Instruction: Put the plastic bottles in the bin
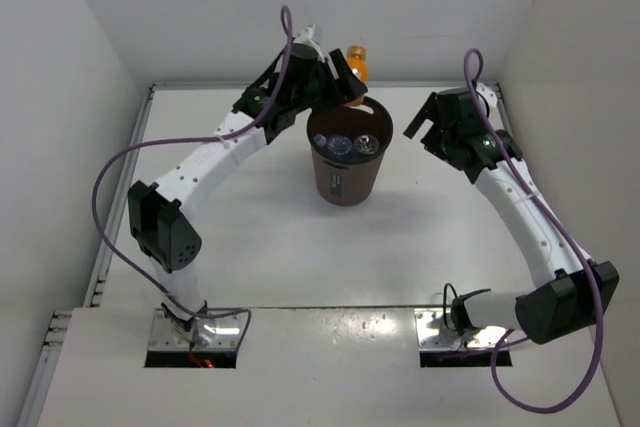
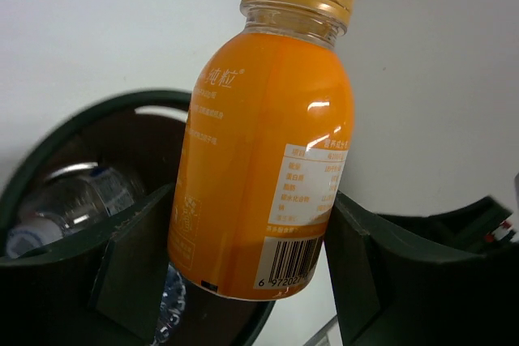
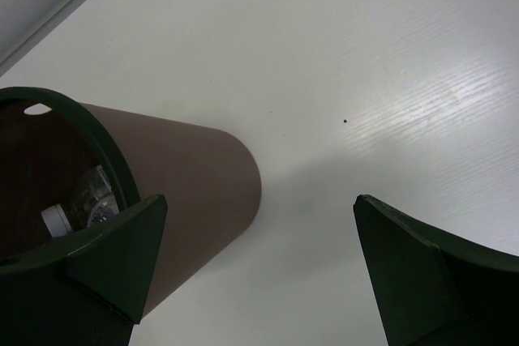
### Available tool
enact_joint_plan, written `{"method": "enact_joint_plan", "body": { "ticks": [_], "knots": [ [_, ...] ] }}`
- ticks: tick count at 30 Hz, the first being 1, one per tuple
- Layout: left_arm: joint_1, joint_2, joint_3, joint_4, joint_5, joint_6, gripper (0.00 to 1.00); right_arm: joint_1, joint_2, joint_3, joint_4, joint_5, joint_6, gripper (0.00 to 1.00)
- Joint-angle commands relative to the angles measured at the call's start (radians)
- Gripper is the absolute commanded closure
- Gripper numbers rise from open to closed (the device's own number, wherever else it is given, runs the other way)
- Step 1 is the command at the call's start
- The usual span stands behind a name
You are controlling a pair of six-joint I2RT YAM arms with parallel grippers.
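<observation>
Orange bottle (image 2: 259, 143), pinched by left gripper (image 2: 247, 261) over far rim of bin (image 1: 347, 182), could bounce outside if dropped here; right gripper (image 3: 259, 232) wide, empty.

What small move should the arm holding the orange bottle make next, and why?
Probably ease it a little further over the middle of the bin before opening. The left gripper is shut on the orange bottle, which seems to hang by the bin's far rim, not squarely over the opening where the clear bottles lie.
</observation>
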Motion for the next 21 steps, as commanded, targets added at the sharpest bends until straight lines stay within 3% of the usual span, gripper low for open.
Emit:
{"method": "enact_joint_plan", "body": {
  "ticks": [1,5,6,9,10,15,16,21],
  "knots": [
    [-0.035,-0.022,-0.013,0.003,-0.025,0.009,0.73,-0.013,-0.024,-0.006,0.032,-0.008,0.011,0.00],
    [-0.056,-0.002,-0.013,-0.020,-0.025,0.009,0.59,-0.013,-0.024,-0.006,0.032,-0.017,0.011,0.00],
    [-0.056,-0.002,-0.024,-0.020,-0.034,0.009,0.49,-0.013,-0.033,-0.006,0.032,-0.017,0.011,0.00],
    [-0.065,0.007,-0.024,-0.039,-0.058,0.032,0.34,-0.022,-0.033,-0.006,0.032,-0.017,0.011,0.00],
    [-0.065,0.007,-0.024,-0.039,-0.058,0.032,0.24,-0.022,-0.033,-0.006,0.032,-0.017,0.011,0.00],
    [-0.056,0.017,-0.014,-0.049,-0.058,0.060,0.13,-0.031,-0.033,-0.006,0.032,-0.026,0.011,0.00],
    [-0.056,0.017,-0.014,-0.049,-0.072,0.060,0.02,-0.031,-0.033,-0.006,0.032,-0.026,0.011,0.00],
    [-0.038,0.007,-0.014,-0.059,-0.092,0.081,0.00,-0.040,-0.024,-0.006,0.032,-0.045,0.011,0.00]
  ]
}}
